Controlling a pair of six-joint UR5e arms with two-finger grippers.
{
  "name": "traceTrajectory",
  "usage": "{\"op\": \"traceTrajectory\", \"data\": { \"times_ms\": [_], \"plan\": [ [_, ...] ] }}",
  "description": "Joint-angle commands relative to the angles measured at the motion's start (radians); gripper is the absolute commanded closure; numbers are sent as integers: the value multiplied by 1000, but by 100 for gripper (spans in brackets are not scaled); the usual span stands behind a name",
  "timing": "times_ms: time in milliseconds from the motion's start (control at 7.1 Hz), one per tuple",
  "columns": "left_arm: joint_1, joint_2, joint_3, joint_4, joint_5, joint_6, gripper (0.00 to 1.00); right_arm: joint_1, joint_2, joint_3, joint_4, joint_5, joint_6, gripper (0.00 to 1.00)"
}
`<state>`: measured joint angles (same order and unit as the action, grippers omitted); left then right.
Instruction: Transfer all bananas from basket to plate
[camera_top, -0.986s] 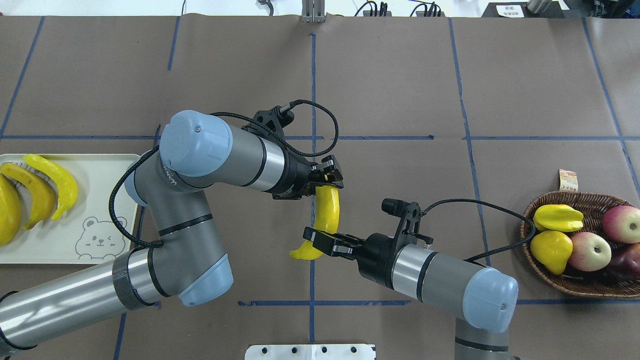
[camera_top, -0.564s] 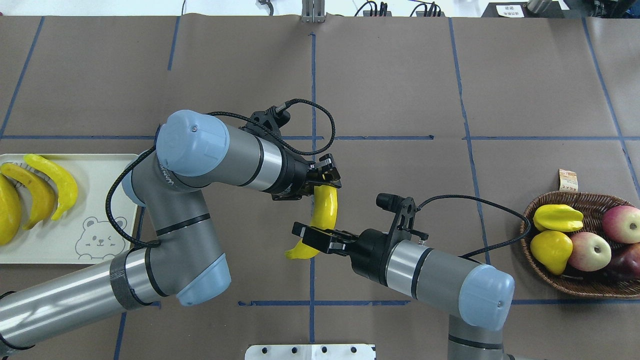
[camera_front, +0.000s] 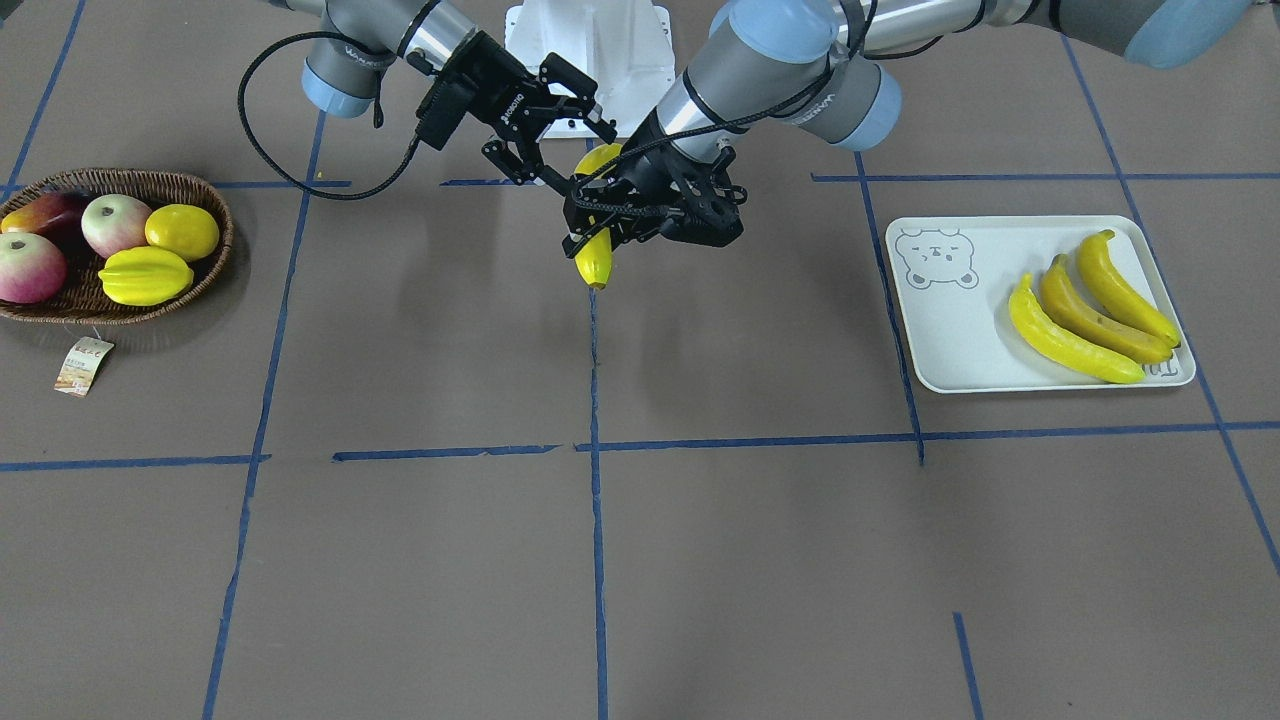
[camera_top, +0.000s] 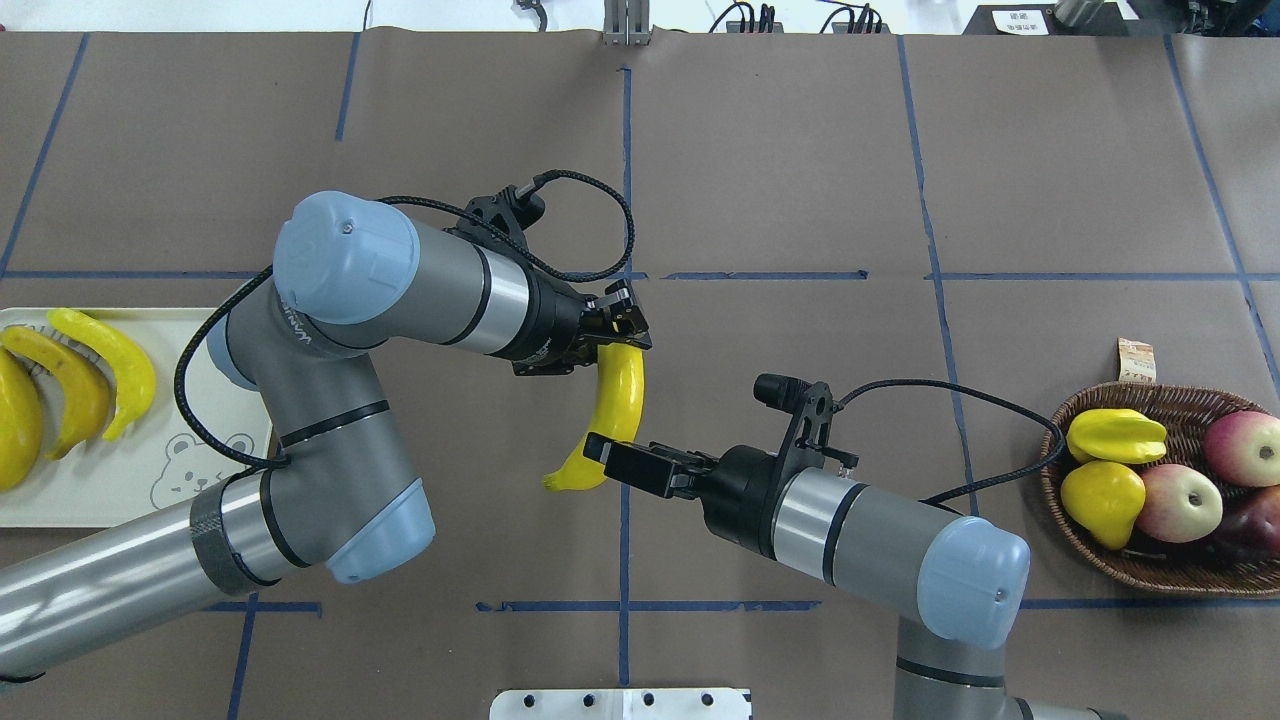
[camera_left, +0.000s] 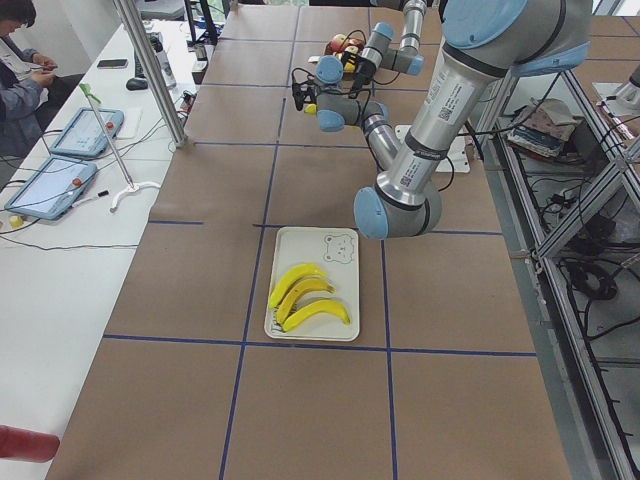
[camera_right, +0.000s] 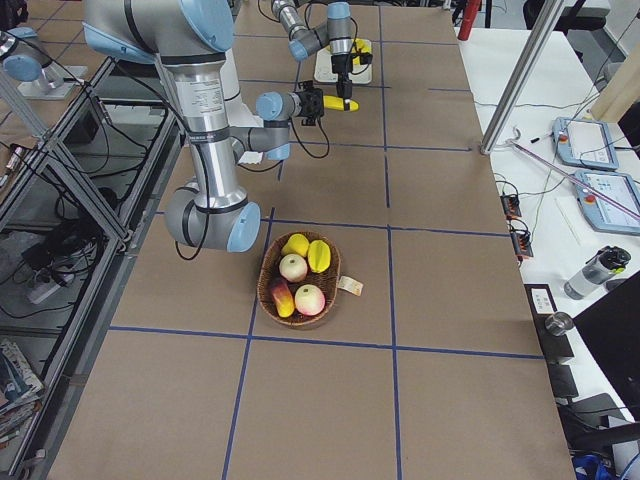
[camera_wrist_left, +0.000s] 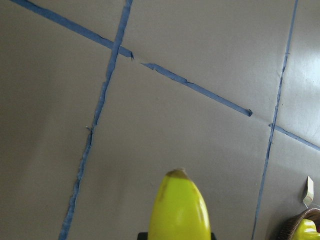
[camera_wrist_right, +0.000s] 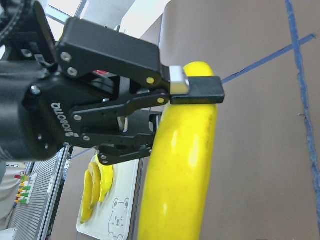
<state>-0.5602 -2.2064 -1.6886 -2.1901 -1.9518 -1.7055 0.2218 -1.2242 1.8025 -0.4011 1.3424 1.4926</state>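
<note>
Because the basket (camera_top: 1140, 575) sits by the counter's right edge and the plate (camera_front: 950, 340) by its left edge, one banana (camera_top: 612, 410) is found in the air over the middle of the counter, between the two arms. This is judged to be a hand-over position.

The left fingers (camera_wrist_right: 199, 91) are clamped across the banana near its far end, and its tip protrudes past them in the left wrist view. The crosswise grip should keep the curved, glossy body from sliding out lengthwise. The right fingers (camera_top: 628, 465) are spread on either side of the banana's near half. In the front-facing view they stand wider than the fruit, so they are judged released, or very nearly so. The weight therefore appears to rest with the left arm alone.

On the plate, the three bananas (camera_front: 1085, 315) lie side by side at the end nearest the counter's left edge. The end with the bear drawing is bare, which leaves room for a fourth.

No banana shows in the basket; only apples (camera_top: 1180, 500), a red-and-yellow fruit and two yellow fruits lie in it. The task is judged to be in its last transfer.

Risk noted: the banana's near end hangs close to the right fingers and could snag as that arm draws clear.
</note>
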Motion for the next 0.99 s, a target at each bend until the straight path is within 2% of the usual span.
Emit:
{"op": "traceTrajectory", "data": {
  "times_ms": [0,282,564,705,845],
  "plan": [
    [-39,14,1,4,-1,0,100,14,-8,2,-13,7,0,1],
    [-88,39,1,29,7,-23,100,65,-9,56,-173,111,0,1],
    [-170,123,-43,111,13,-88,100,156,-11,170,-440,286,0,1],
    [-197,152,-69,229,13,-88,100,254,-9,217,-596,429,-5,1],
    [-216,155,-119,424,16,-86,100,371,-12,227,-720,581,-17,0]
  ]
}}
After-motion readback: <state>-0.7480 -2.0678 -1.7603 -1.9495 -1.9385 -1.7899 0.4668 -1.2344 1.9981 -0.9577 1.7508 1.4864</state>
